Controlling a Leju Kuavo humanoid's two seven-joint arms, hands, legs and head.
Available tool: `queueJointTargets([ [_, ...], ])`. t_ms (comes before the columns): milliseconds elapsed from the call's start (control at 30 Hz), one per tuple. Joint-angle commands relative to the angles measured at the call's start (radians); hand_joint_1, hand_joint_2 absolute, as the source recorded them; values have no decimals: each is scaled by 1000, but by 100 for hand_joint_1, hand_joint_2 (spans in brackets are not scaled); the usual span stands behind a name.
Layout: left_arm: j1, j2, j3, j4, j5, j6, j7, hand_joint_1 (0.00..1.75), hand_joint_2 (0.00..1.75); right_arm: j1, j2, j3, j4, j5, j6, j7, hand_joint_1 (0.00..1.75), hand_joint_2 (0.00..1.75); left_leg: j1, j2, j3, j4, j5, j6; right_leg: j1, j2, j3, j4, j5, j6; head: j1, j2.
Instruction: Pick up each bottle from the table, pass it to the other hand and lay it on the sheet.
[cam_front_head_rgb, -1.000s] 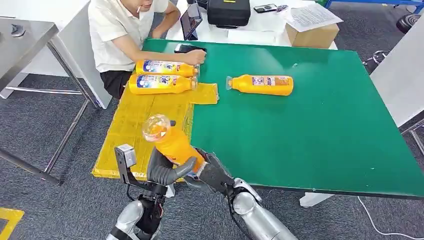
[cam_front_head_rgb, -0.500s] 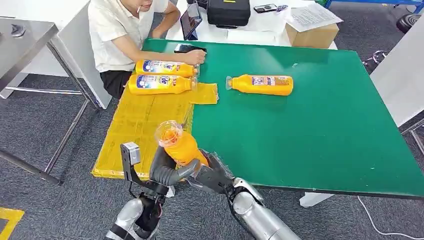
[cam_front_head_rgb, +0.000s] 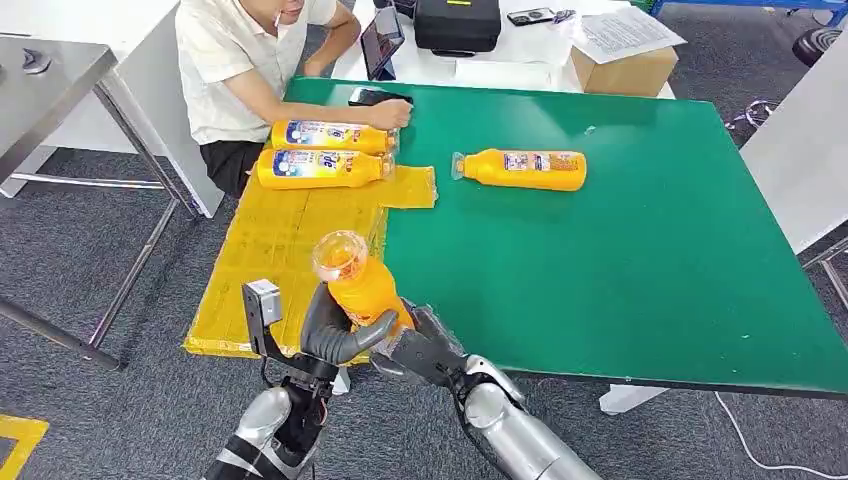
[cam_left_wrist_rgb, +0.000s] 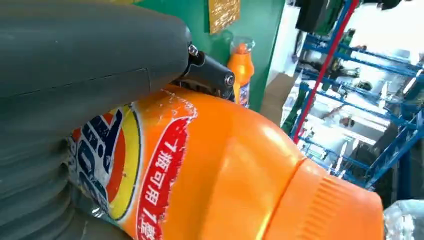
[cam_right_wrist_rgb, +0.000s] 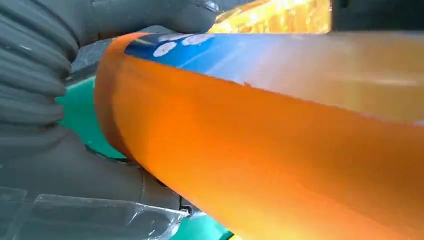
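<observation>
An orange bottle with a clear cap stands tilted above the table's near edge, beside the yellow sheet. My left hand wraps its lower body from the left, and my right hand, opened, is letting go of it at the right. The left wrist view has the bottle's label close under that hand's thumb. In the right wrist view the bottle lies against my right hand. Two bottles lie on the sheet's far end. Another bottle lies on the green table.
A person sits at the far left corner, one hand resting on a phone near the sheet's bottles. A black case and a cardboard box stand beyond the table. A grey table stands at the left.
The held bottle has moved only slightly right and keeps nearly the same tilt. My left arm followed to the right; the right hand has opened to let go of the bottle.
</observation>
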Motion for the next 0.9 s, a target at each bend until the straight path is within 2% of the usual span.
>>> queueJointTargets([
  [33, -37, -13, 54, 8, -5, 64, -36, 175, 175, 41, 20, 75, -78, -29, -6, -48, 0, 175, 1, -1, 3, 0, -1, -2, 1, 0, 3, 0, -2, -2, 0, 0],
  [100, -30, -7, 117, -49, -68, 200, -102, 175, 175, 80, 17, 54, -102, 24, -165, -69, 0, 175, 1, -1, 4, 0, -2, -2, 1, 0, 4, 1, -2, -2, 0, 0],
  [133, -27, -3, 140, -71, -140, 290, -148, 175, 175, 100, 19, 34, -111, 47, -249, -55, 0, 0, 1, 0, 1, 0, -1, -1, 1, 0, 2, 0, -1, -1, 0, 0],
  [200, -12, 10, 193, -130, -225, 393, -190, 175, 175, 144, 9, 0, -140, 127, -460, -69, 0, 0, 2, -1, 5, 0, -3, -3, 2, 0, 5, 0, -3, -3, 0, 0],
  [267, 4, 22, 220, -184, -307, 448, -207, 175, 175, 185, -2, -50, -173, 133, -581, -114, 0, 0, 2, -1, 6, 0, -3, -3, 2, 0, 6, 0, -3, -3, 0, 0],
  [333, 7, 22, 224, -194, -312, 446, -199, 175, 175, 188, -9, -54, -179, 129, -577, -117, 0, 0, 2, -1, 5, -1, -2, -3, 1, -1, 5, 0, -3, -3, 0, 0],
  [367, 4, 33, 210, -193, -408, 512, -240, 175, 175, 227, 13, -192, -227, 126, -649, -163, 0, 0, 2, -3, 3, 0, -2, -2, 2, -2, 4, 0, -2, -2, 0, 0],
  [400, 5, 38, 208, -197, -469, 552, -262, 175, 175, 254, 57, -350, -249, 187, -649, -199, 0, 0, 2, -4, 5, 0, -2, -2, 1, -3, 6, 0, -4, -2, 0, 0],
  [467, 3, 66, 188, -203, -612, 609, -264, 175, 175, 292, 90, -592, -394, 280, -649, -203, 0, 0, 1, -6, 3, 1, -2, -2, 1, -5, 4, 1, -3, -2, 0, 0],
  [500, 3, 67, 191, -206, -615, 609, -263, 175, 175, 289, 72, -588, -392, 261, -649, -203, 0, 0, 0, -5, -1, 0, 0, -1, 0, -4, 0, 1, -2, -1, 0, 0],
  [567, -8, 85, 185, -187, -718, 621, -232, 175, 175, 304, 86, -696, -486, 331, -649, -203, 0, 0, 1, -8, 4, 0, -2, -2, 0, -6, 5, 1, -4, -3, 0, 0],
  [633, -14, 84, 200, -178, -702, 571, -197, 175, 175, 313, 93, -748, -521, 347, -649, -203, 0, 0, 0, -9, 0, 0, 1, 0, -1, -8, 1, 0, -2, -1, 0, 0],
  [667, -30, 107, 183, -138, -789, 563, -145, 175, 175, 322, 91, -751, -535, 292, -649, -203, 0, 0, 0, -11, 1, 0, 0, -1, 0, -10, 4, 1, -3, -2, 0, 0],
  [733, -63, 158, 136, -56, -984, 564, -50, 173, 175, 324, 80, -734, -518, 279, -649, -203, 0, 0, 0, -10, 0, 0, 1, 0, 0, -9, 3, 0, -2, -1, 1, 0],
  [833, -63, 158, 136, -56, -984, 564, -50, 173, 175, 324, 80, -734, -518, 279, -649, -203, 0, 0, 0, -10, 1, 0, 1, 0, 0, -9, 3, 0, -2, -2, 1, 0],
  [900, -162, 208, 66, 141, -1248, 418, 125, 175, 175, 309, 58, -666, -466, 227, -649, -203, 0, 0, -1, -9, 3, -1, 1, -1, -1, -8, 5, -1, -2, -2, 1, 0],
])
